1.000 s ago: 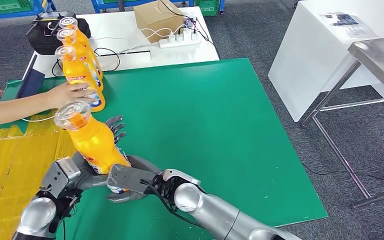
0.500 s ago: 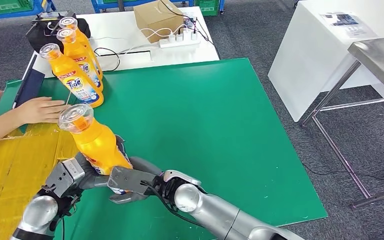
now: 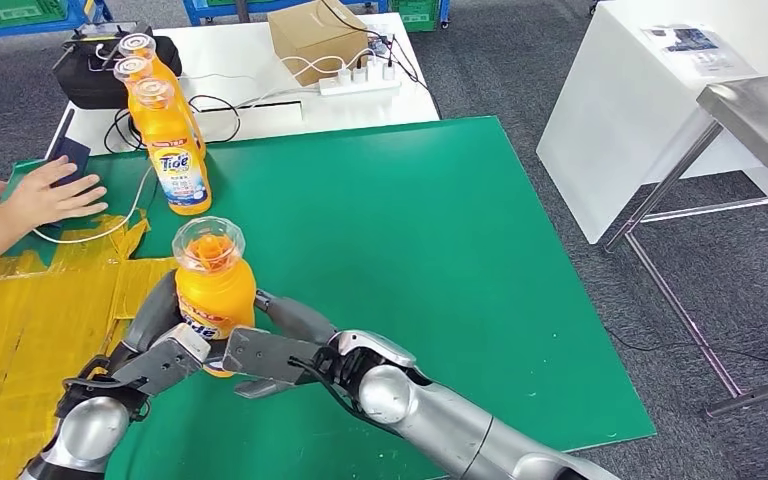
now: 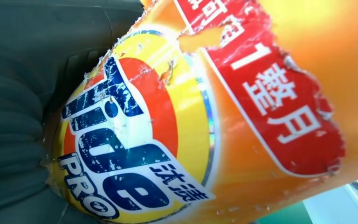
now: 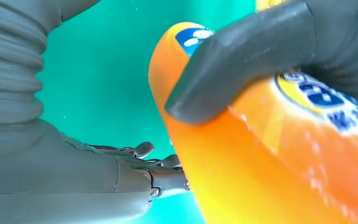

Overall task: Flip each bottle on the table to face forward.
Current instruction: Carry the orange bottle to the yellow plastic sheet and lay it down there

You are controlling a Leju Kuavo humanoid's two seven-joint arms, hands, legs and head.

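Note:
An orange Tide bottle with a clear cap is held nearly upright in the air above the near left of the green mat. My left hand grips its lower body; its dark finger wraps the orange side, and the torn label faces the left wrist camera. My right hand lies beside the bottle's base with fingers spread, holding nothing. Three more orange bottles stand in a row at the far left: the nearest shows its label, the other two stand behind it.
A person's hand rests on the table's left edge by a dark tablet. Yellow tape covers the near left. A white table behind carries a cardboard box, a power strip and a black bag.
The held bottle has swung from leaning left to nearly upright and moved slightly right. The person set the third bottle upright in the row and drew the hand back to the left.

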